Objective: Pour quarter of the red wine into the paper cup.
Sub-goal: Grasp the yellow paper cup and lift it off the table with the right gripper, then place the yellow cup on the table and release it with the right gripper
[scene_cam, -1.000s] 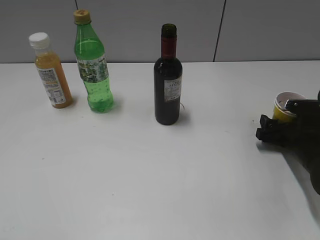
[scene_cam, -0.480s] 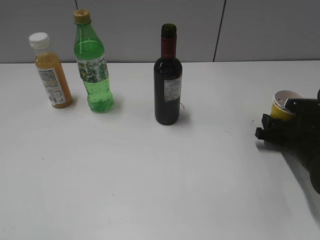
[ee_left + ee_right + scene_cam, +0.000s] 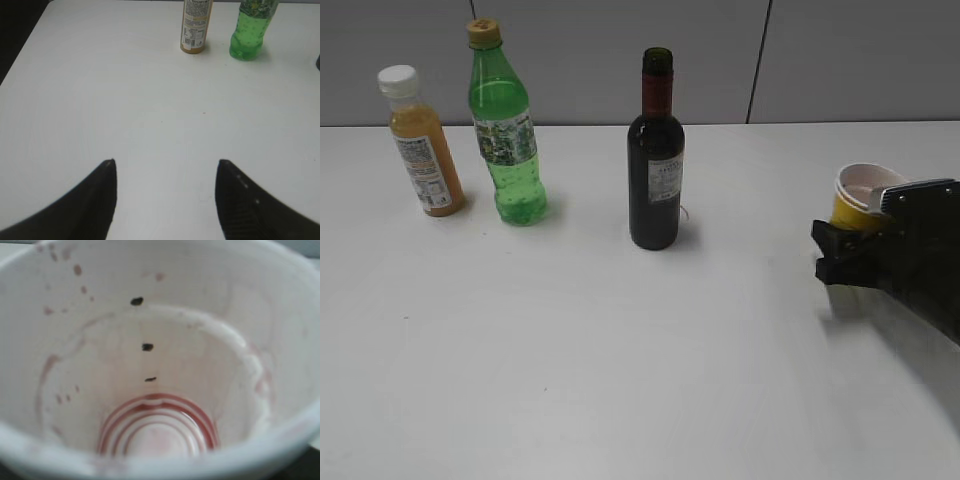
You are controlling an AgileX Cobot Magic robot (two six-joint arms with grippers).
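The red wine bottle [image 3: 655,160] stands upright and uncapped at mid-table, dark glass with a red foil neck and a white label. The yellow paper cup [image 3: 856,203] is at the right, held in my right gripper [image 3: 850,245], lifted off the table and tilted. In the right wrist view the cup's white inside [image 3: 150,365] fills the frame, with pink wine stains and rings at the bottom; the fingers are hidden. My left gripper [image 3: 165,167] is open and empty above bare table, far from the bottles.
A green plastic bottle [image 3: 505,125] and an orange juice bottle [image 3: 420,140] stand at the back left; both also show in the left wrist view [image 3: 248,30] [image 3: 195,25]. A grey wall runs behind the white table [image 3: 620,350].
My right gripper has lifted the paper cup and carried it slightly left, tilting its mouth toward the camera. The bottles and the left arm have not moved.
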